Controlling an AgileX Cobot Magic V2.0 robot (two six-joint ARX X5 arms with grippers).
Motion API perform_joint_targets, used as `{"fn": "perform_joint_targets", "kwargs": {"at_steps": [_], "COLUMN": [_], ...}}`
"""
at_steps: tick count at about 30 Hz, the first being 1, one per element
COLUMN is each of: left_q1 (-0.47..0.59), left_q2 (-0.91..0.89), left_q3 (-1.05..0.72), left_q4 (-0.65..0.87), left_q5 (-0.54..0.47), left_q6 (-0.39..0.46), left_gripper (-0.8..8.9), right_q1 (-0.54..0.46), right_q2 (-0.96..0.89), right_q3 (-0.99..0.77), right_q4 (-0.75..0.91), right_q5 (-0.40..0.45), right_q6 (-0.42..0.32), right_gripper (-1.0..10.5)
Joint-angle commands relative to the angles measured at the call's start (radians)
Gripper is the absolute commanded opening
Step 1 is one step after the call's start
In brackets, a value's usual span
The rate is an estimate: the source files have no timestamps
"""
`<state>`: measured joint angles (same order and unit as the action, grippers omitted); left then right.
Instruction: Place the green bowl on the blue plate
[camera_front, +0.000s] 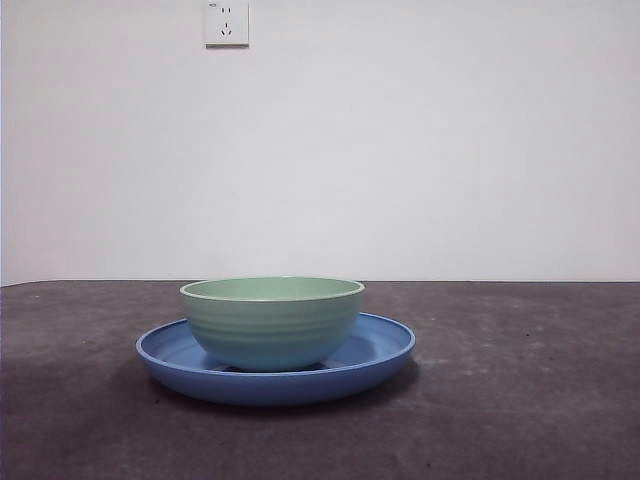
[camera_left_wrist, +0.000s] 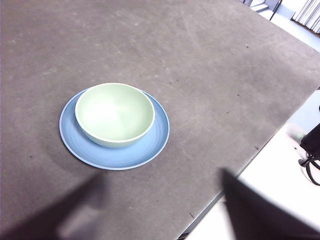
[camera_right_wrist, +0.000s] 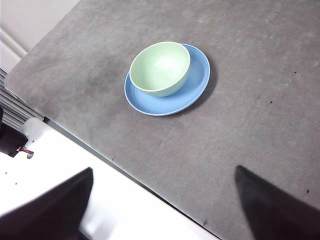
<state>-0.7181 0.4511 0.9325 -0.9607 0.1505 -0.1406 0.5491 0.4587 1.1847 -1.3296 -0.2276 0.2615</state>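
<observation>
The green bowl (camera_front: 272, 322) sits upright inside the blue plate (camera_front: 380, 345), its base resting on the plate's shallow floor. It is set off-centre: in the front view more blue rim shows to the right of the bowl than to the left, and both wrist views show a broad crescent of bare plate on one side while the bowl's wall comes close to the rim on the other. The bowl is empty, its pale interior plain and its outer wall faintly ridged.

The plate lies flat on the dark grey desk (camera_front: 520, 400), well in from the edges. Nothing else stands on the desk near the pair, and nothing lies between them and either gripper. Behind the desk rises a plain white wall with a white power socket (camera_front: 227, 22) high up, above the bowl.

The left gripper (camera_left_wrist: 165, 220) hangs high and well apart from the bowl (camera_left_wrist: 115, 114) and plate (camera_left_wrist: 150, 150), above the desk's edge, its two dark jaws spread wide with nothing between them. The right gripper (camera_right_wrist: 165, 210) is likewise raised and well away from the bowl (camera_right_wrist: 160, 68) and plate (camera_right_wrist: 195, 85), over the desk's edge, jaws held wide apart and empty. Neither arm shows in the front view.
</observation>
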Motion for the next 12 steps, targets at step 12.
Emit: {"fn": "perform_joint_targets", "kwargs": {"at_steps": [12], "left_q1": [-0.007], "left_q2": [0.002], "left_q3": [0.010], "left_q4": [0.011], "left_q5": [-0.005], "left_q6": [-0.018], "left_gripper": [0.24], "right_q1": [0.005], "right_q2": [0.003], "right_q3": [0.010], "right_q4": [0.010], "right_q5": [0.013], "right_q6": [-0.008], "right_gripper": [0.2]}}
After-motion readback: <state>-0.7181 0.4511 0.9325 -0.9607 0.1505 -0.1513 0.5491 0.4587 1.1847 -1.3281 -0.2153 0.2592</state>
